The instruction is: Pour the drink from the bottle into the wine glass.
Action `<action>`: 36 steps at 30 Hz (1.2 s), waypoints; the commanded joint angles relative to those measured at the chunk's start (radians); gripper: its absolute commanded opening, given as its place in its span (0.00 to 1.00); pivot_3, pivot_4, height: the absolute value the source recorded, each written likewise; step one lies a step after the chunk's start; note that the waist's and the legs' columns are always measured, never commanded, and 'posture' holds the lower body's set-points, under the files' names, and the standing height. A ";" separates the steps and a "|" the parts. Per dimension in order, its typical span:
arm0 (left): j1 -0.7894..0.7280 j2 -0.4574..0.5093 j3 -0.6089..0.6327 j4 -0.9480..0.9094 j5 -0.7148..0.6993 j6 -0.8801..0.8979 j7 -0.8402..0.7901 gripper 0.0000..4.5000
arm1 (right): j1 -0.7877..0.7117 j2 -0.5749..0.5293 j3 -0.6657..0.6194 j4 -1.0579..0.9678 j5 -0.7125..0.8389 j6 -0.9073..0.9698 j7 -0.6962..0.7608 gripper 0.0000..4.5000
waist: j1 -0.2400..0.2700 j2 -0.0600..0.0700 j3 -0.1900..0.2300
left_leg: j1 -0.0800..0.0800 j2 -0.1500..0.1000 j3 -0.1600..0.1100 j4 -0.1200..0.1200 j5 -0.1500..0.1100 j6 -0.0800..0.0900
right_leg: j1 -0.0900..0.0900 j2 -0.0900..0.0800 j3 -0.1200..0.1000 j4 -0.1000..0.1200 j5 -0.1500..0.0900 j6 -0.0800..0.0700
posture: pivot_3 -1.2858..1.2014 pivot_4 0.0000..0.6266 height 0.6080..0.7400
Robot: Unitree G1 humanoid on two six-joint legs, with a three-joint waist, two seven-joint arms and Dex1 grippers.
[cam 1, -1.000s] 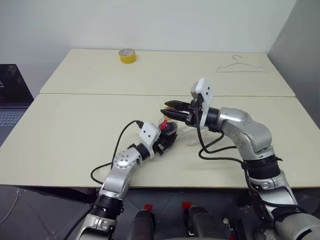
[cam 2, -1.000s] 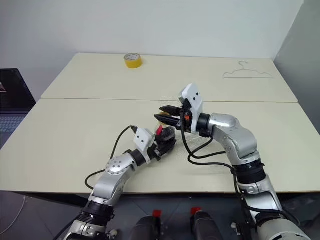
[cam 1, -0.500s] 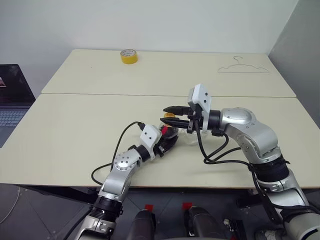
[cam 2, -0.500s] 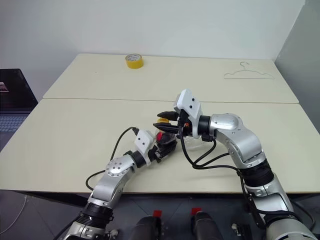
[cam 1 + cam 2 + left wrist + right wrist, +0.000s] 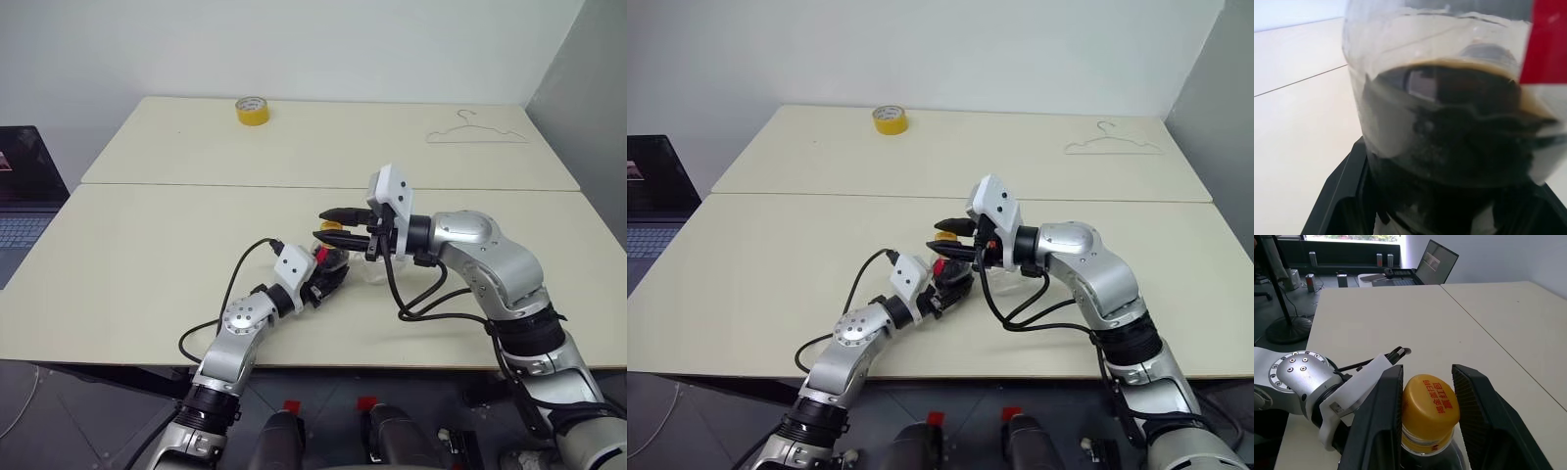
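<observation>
Where the two cream panels meet in a seam across the middle of the frame, the surface [image 5: 147,245] carries some of the items shown. The right hand [image 5: 330,222] reaches in from the right of the frame toward the centre, its two black fingers [image 5: 1378,418] lying one on each side of the yellow cap [image 5: 1429,404]; whether both fingers touch the cap cannot be made out even in the right wrist view, so whether the cap is gripped cannot be told. The left hand [image 5: 328,279] rises from the lower centre of the frame and is pinching the bottle [image 5: 331,257] low on its body, holding it upright just below the right hand. In the left wrist view the drink [image 5: 1454,127] stands dark brown-black in the lower part of the clear bottle, a thin tan line marking its top, with the red neck label [image 5: 1547,44] at the right edge. The wine glass [image 5: 375,264] is a clear shape just right of the bottle, largely behind the right hand, so that its stance cannot be made out. A wire hanger [image 5: 477,131] lies flat at the upper right of the surface. A yellow tape roll [image 5: 250,110] sits at the upper left, well apart from both hands.
</observation>
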 commanded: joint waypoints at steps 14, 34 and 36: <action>0.068 0.019 -0.021 0.108 0.041 0.069 0.010 0.58 | -0.032 0.046 -0.089 -0.033 0.095 0.075 -0.014 0.28 | -0.001 0.000 0.000 | 0.000 0.000 0.000 0.000 0.000 0.000 | 0.000 0.000 0.000 0.000 0.001 0.001 | 0.52 0.24 1.00; 0.075 0.023 -0.024 0.106 0.041 0.063 0.016 0.58 | -0.032 0.075 -0.144 0.031 0.107 0.094 -0.077 0.28 | -0.003 0.002 -0.006 | 0.001 0.000 0.001 0.000 0.000 0.000 | 0.000 0.001 0.000 0.001 0.000 0.000 | 0.52 0.24 1.00; 0.072 0.025 -0.016 0.112 0.039 0.061 0.018 0.58 | -0.034 0.069 -0.155 0.049 0.096 0.078 -0.086 0.28 | -0.003 0.002 -0.006 | 0.001 0.000 0.001 0.000 0.000 0.000 | 0.000 0.001 0.000 0.001 0.000 0.001 | 0.52 0.24 1.00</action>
